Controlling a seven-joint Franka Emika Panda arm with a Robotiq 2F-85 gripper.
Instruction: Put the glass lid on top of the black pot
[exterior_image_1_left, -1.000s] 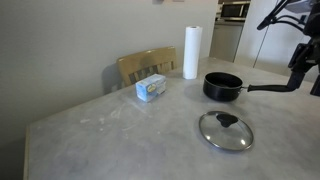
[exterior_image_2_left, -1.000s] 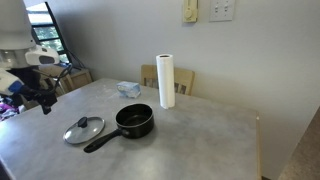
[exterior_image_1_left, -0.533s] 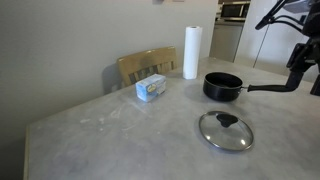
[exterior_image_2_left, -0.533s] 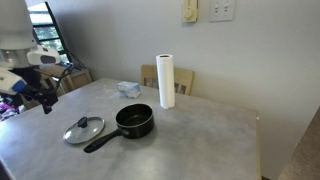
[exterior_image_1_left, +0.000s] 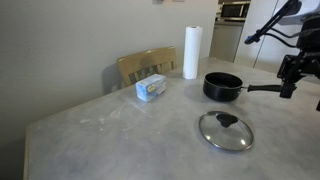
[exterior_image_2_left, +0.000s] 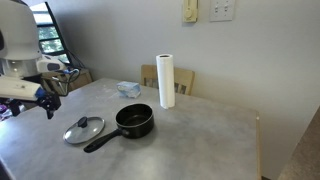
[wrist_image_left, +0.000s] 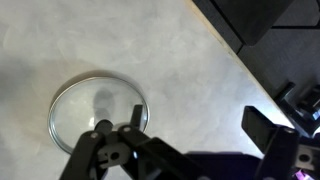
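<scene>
The glass lid (exterior_image_1_left: 226, 130) lies flat on the grey table with its black knob up; it also shows in an exterior view (exterior_image_2_left: 84, 130) and in the wrist view (wrist_image_left: 97, 111). The black pot (exterior_image_1_left: 222, 87) stands beside it, its long handle pointing toward the arm; in an exterior view (exterior_image_2_left: 134, 121) it is right of the lid. My gripper (exterior_image_1_left: 289, 86) hangs open and empty in the air above the table's edge, apart from the lid; it shows in an exterior view (exterior_image_2_left: 50, 104) and in the wrist view (wrist_image_left: 200, 125).
A white paper towel roll (exterior_image_1_left: 190, 52) stands upright behind the pot. A small box (exterior_image_1_left: 151, 88) lies near a wooden chair (exterior_image_1_left: 146, 66) at the table's far edge. The table edge (wrist_image_left: 240, 70) runs about a lid's width from the lid.
The arm has dropped a little. The lid and the pot have not moved.
</scene>
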